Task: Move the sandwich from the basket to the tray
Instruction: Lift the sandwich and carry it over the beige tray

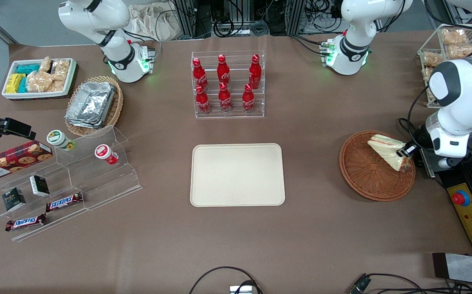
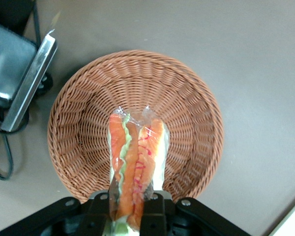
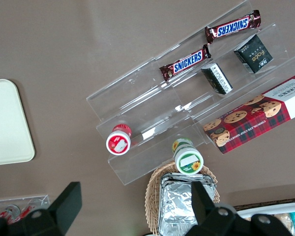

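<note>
We're gripping the sandwich (image 2: 134,164) w/ the gripper (image 2: 132,216), fingers clamped on its wide end, wedge hanging just above the basket (image 2: 83,98). Lift step's underway, we reckon; next we're needing to carry it over to the tray (image 1: 237,174), well apart toward the table's middle.

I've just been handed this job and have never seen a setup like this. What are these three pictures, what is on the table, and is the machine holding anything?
Two white robot arms stand at a brown table. One picture looks at them from the front; the other two come from cameras on their wrists. Only one arm works. Its pincer is shut on the wrapped sandwich, over the round brown basket. The working arm's wrist camera shows that sandwich from above the basket. The cream tray, where it should go, lies bare mid-table. Farther from the front camera stands a rack of red bottles. Snacks on clear steps lie toward the parked arm's end.
</note>
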Robot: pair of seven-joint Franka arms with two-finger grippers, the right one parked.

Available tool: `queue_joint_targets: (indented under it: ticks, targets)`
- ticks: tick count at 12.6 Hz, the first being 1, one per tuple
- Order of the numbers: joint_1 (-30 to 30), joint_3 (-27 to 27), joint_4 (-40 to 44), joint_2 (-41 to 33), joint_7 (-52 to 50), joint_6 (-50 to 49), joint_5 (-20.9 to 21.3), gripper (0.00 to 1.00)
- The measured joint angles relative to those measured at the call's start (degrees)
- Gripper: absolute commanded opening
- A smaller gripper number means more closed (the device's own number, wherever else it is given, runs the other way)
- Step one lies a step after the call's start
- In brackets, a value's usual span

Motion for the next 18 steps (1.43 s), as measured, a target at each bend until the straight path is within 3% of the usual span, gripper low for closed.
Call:
queue_joint_targets:
  ticks: [10, 14, 18]
  targets:
    - [-0.6, -22.42, 1.15, -1.92, 5.28, -2.7, 4.14, 0.14]
    - [-0.6, -27.48, 2.11, -0.69, 4.65, -2.72, 4.06, 0.14]
    - [-0.63, -31.41, 8.33, 6.57, -1.54, -2.72, 5.05, 0.14]
